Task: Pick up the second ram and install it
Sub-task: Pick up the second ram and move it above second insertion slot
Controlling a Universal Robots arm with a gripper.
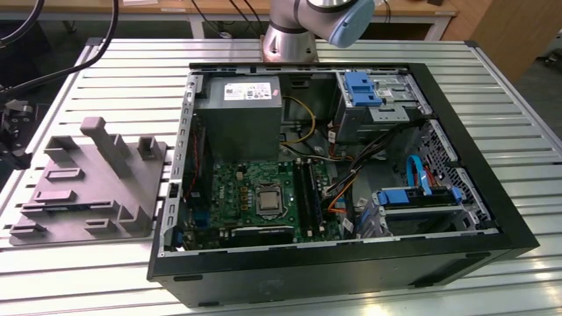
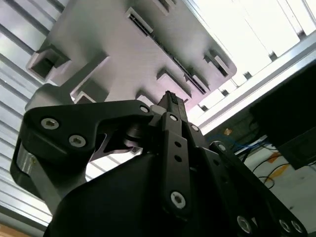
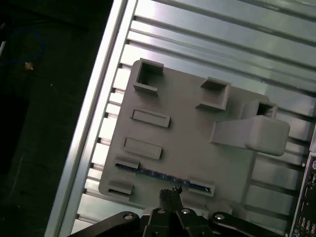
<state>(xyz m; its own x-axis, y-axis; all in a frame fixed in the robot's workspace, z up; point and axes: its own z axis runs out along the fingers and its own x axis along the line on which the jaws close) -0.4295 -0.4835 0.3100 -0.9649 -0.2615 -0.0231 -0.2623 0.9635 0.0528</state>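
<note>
The second ram [image 3: 163,174] is a thin blue stick standing on edge in a long slot of the grey holder block [image 3: 192,138]. In the first wrist view my gripper [image 3: 170,191] hovers above the block, close to the ram's middle and apart from it. Its fingertips [image 3: 166,193] are pressed together with nothing between them. The second wrist view shows the gripper [image 2: 171,100] from behind, pointing at the same grey block [image 2: 123,44]. In the exterior view the block [image 1: 88,187] lies on the table at the exterior view's left of the open computer case [image 1: 457,217].
Inside the case are the green motherboard [image 1: 237,187] with long black memory slots [image 1: 307,191], a grey power supply [image 1: 237,112], loose cables and blue drive brackets [image 1: 362,89]. A tall post rises from the holder block. The arm's base [image 1: 290,39] stands behind the case.
</note>
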